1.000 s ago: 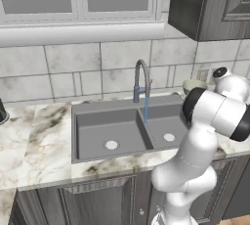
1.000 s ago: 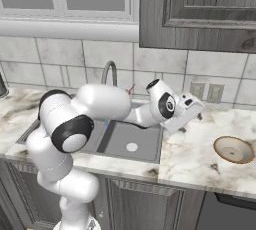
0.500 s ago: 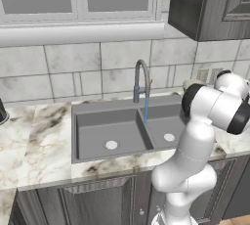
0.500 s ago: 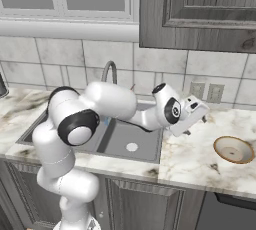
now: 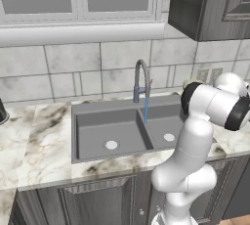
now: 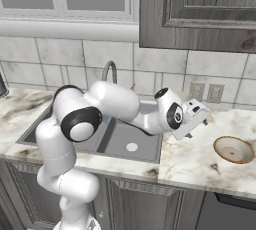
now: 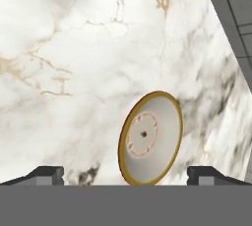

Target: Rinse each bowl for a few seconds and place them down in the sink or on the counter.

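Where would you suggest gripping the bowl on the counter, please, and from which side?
Probably the rim, from above. The bowl sits upright and open on the counter, right of the sink, too wide and shallow to span. One of the fingers could go inside the rim, the other outside; the gripper looks open.

We see a bowl [image 7: 150, 138] lying on the desk [image 7: 88, 48] between our fingers [image 7: 47, 174], nearer the right one. In the right base view, the sink [image 6: 117, 141] sits to the left of the fingers.
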